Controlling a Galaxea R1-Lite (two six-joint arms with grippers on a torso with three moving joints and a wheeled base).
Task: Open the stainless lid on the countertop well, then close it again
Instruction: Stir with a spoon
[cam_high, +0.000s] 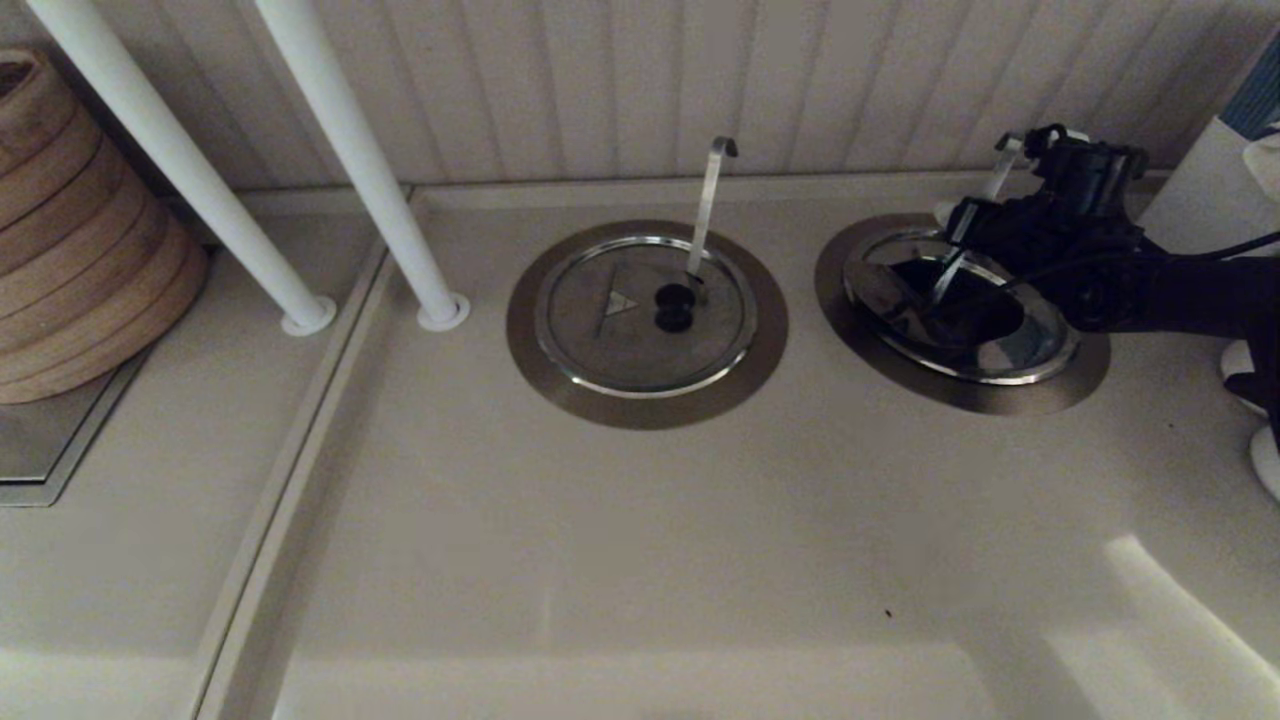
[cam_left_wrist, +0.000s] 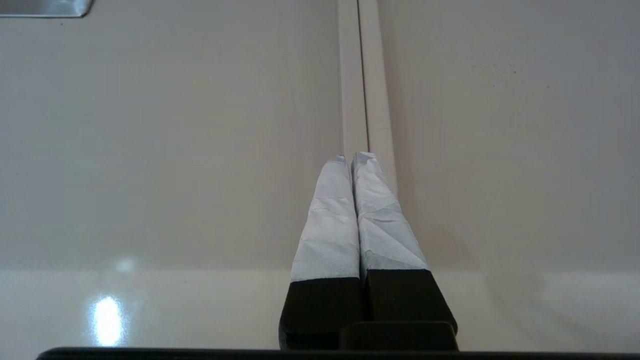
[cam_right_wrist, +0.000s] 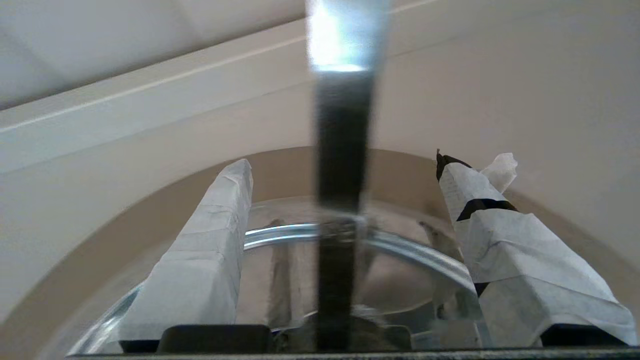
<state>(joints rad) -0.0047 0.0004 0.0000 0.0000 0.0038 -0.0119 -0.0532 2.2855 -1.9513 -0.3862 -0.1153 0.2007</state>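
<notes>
The stainless lid (cam_high: 895, 295) lies over the countertop well, inside the dull-steel ring (cam_high: 1085, 375) at the right. Its shiny face mirrors my dark arm, and I cannot tell whether it sits flat. A straight flat utensil handle (cam_high: 1003, 165) pokes up at the well's far side. My right gripper (cam_high: 965, 235) hangs low over the lid's far half. In the right wrist view that gripper (cam_right_wrist: 345, 167) is open. Its taped fingers (cam_right_wrist: 215, 235) stand either side of the utensil handle (cam_right_wrist: 342, 150), above the lid (cam_right_wrist: 400, 290). My left gripper (cam_left_wrist: 350, 157) is shut on nothing over bare countertop.
A second lidded well (cam_high: 620, 330) with a hook-tipped handle (cam_high: 712, 200) lies to the left. Two white poles (cam_high: 370, 180) and a stacked wooden basket (cam_high: 80, 240) stand further left. The panelled wall runs close behind the wells. A white object (cam_high: 1200, 190) stands at the far right.
</notes>
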